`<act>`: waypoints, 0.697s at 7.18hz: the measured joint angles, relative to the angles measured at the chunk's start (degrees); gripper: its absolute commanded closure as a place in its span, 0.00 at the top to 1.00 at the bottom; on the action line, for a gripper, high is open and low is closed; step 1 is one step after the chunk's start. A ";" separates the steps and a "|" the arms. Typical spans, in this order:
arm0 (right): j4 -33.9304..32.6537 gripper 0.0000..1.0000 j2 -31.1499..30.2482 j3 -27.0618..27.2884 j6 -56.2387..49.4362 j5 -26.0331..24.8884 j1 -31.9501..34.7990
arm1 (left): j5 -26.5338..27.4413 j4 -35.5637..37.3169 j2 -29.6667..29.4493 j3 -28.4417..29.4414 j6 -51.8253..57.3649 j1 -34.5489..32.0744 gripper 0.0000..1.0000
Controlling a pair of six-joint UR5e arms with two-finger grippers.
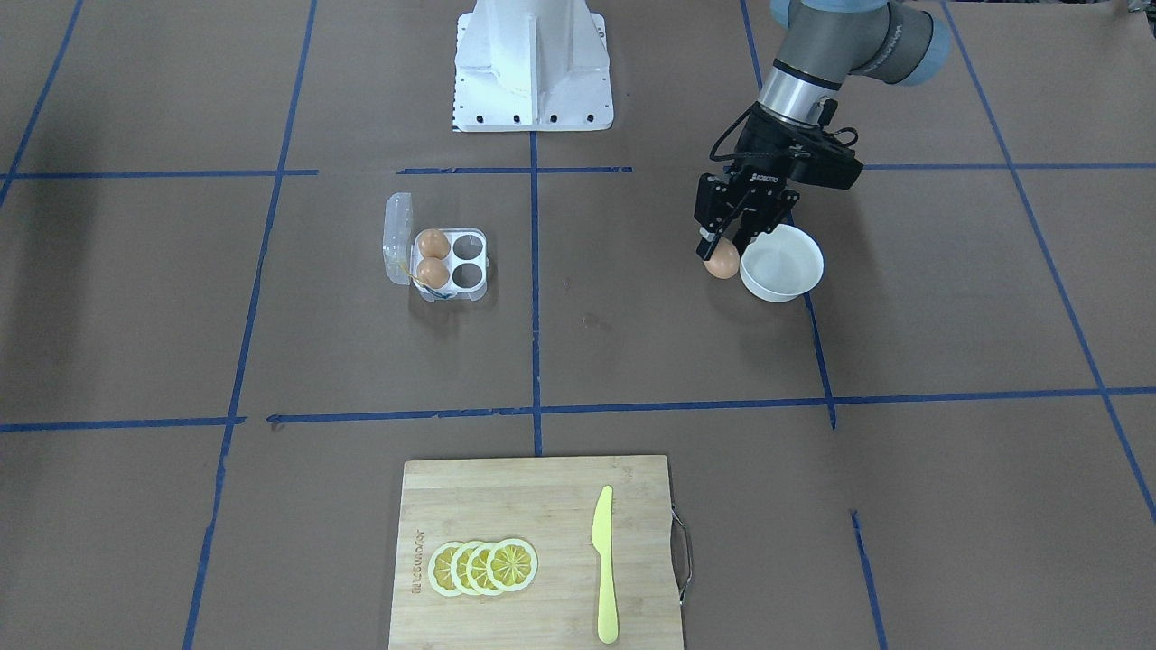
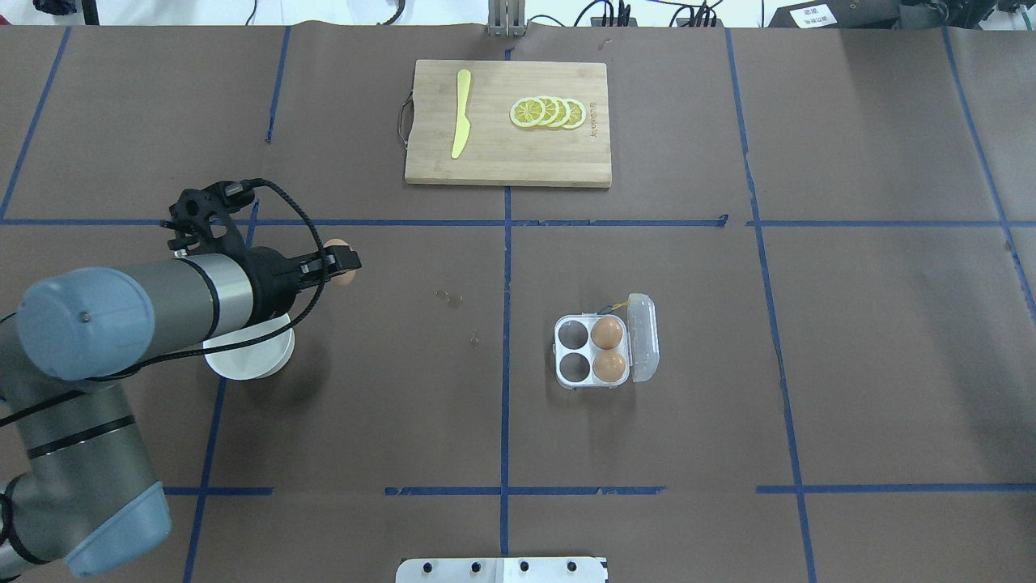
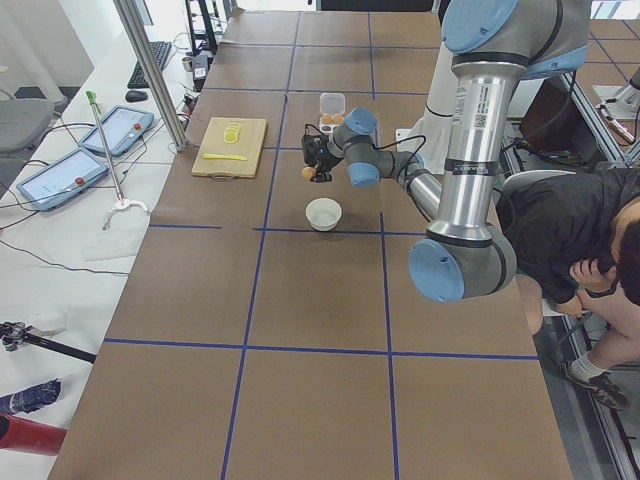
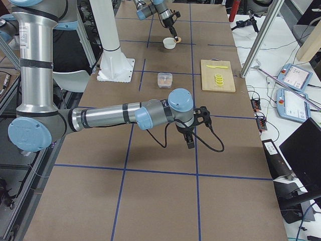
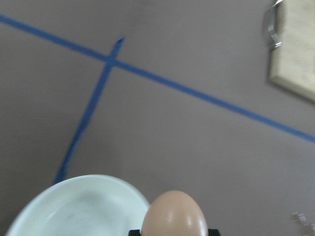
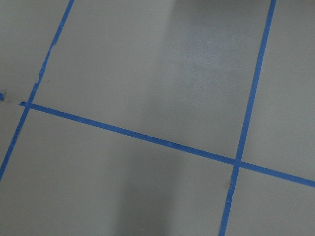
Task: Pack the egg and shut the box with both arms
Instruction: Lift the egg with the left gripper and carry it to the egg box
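My left gripper (image 1: pixel 722 249) is shut on the egg (image 1: pixel 722 264), a smooth orange-brown one, and holds it above the table just beside the white bowl (image 1: pixel 782 264). The egg also shows in the overhead view (image 2: pixel 341 275) and in the left wrist view (image 5: pixel 174 214). The clear box (image 1: pixel 468 275) stands open near the table's middle, its lid (image 1: pixel 397 239) folded back. Two other brown eggs (image 1: pixel 433 243) (image 1: pixel 433 272) fill the cells beside the lid; two cells are empty. My right gripper (image 4: pixel 189 140) hangs over bare table far from the box; I cannot tell whether it is open.
A bamboo cutting board (image 1: pixel 506 506) with lemon slices (image 1: pixel 483 567) and a yellow knife (image 1: pixel 603 564) lies at the operators' side. The white fixed stand (image 1: pixel 533 63) is at the robot's base. The bowl (image 2: pixel 251 352) sits under my left forearm.
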 measured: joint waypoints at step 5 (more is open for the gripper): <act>0.00 1.00 0.06 -0.04 0.06 0.00 0.00 | 7.41 -23.12 -12.52 15.69 23.07 6.85 0.00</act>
